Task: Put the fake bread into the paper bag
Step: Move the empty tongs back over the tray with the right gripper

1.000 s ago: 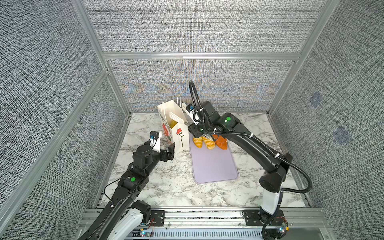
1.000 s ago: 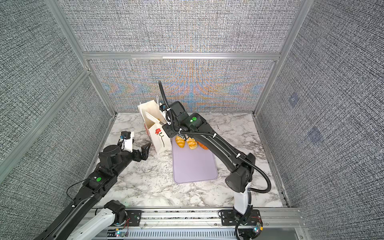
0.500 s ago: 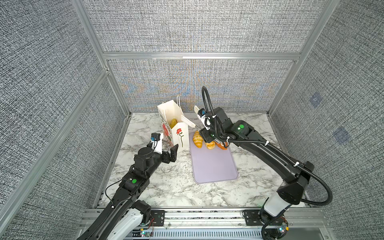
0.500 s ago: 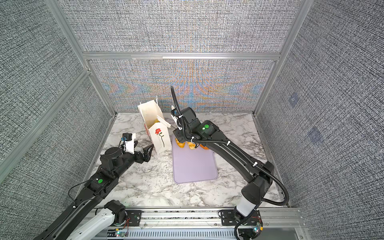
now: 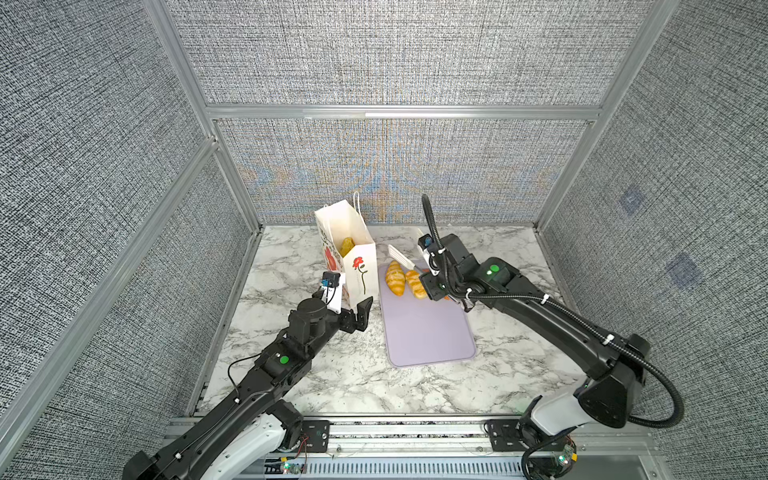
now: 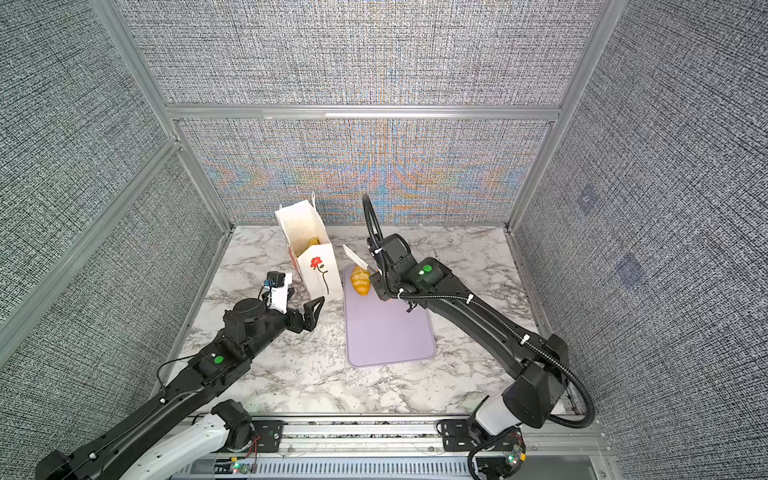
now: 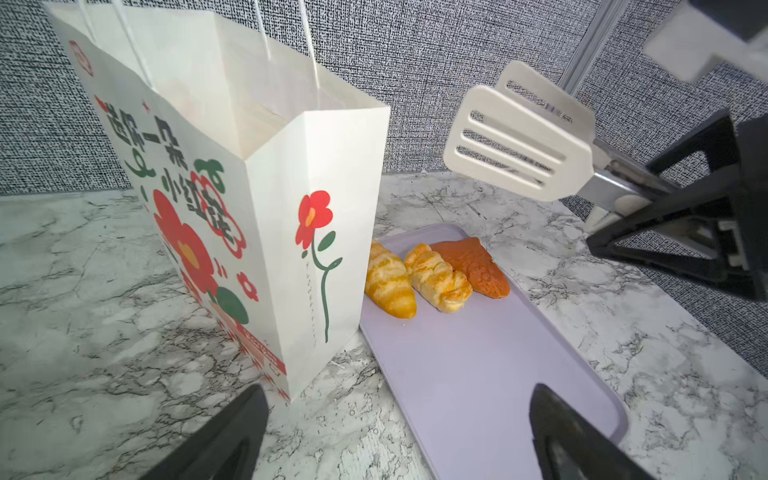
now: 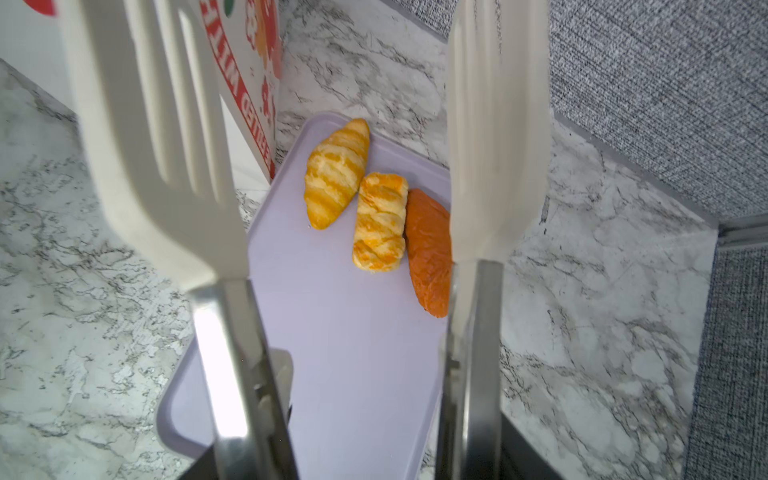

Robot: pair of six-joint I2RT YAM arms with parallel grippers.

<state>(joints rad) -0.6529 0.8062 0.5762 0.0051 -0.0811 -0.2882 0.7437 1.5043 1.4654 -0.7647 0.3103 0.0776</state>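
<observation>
The white paper bag (image 5: pixel 357 266) (image 7: pixel 270 208) stands open at the lavender tray's (image 5: pixel 428 332) far left corner, with a yellow piece of fake bread (image 5: pixel 347 246) showing inside. Two striped croissants (image 8: pixel 336 174) (image 8: pixel 380 222) and a darker orange-brown piece (image 8: pixel 428 245) lie at the tray's far end. My right gripper (image 5: pixel 432 286) (image 8: pixel 365 457) holds white slotted tongs (image 7: pixel 519 141). The blades stand apart and empty, above these pieces. My left gripper (image 5: pixel 355 313) (image 7: pixel 397 415) is open and empty, low by the bag's near corner.
The tray (image 7: pixel 478 374) is bare along its near part. Grey fabric walls with metal posts enclose the marble table (image 5: pixel 332 374). The bag's cord handles (image 7: pixel 286 37) stick up at its far side.
My right arm has drawn the tongs back from the bag's mouth to above the tray's far end. My left gripper has crept closer to the bag, still open.
</observation>
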